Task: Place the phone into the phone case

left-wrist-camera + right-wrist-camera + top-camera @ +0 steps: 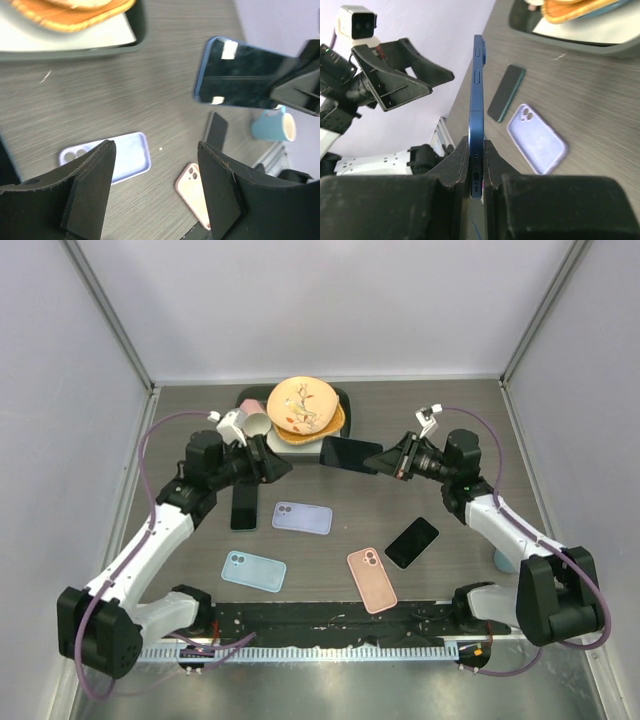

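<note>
**Blue phone pinched in the air by the right end effector, left one spread beside it**

The right end effector [476, 150] is pressed together on the short end of the blue phone [348, 453], holding it off the tabletop [450, 410] with its long edge up in the right wrist view. The phone sticks out from the fingertips towards the left arm. Facing it, just past the phone's free end, the left end effector [156, 150] stands spread with nothing between its fingers [95, 180].

Below and between the two lies a lavender case [302, 518], hollow side up, camera cutout showing. Beside it, under the left end effector, lies a dark phone [243, 508]. Nearer the arm bases lie a light blue case [253, 571] and a pink case [371, 579]. A second black phone [411, 542] rests below the right end effector, just beside the pink case.

Beyond the held phone, a dark tray [135, 30] carries stacked plates [305, 408], and a pale cup [250, 422] sits at the tray's edge, close behind the left end effector. A blue mug [272, 126] stands by the right arm, well apart from the cases.
</note>
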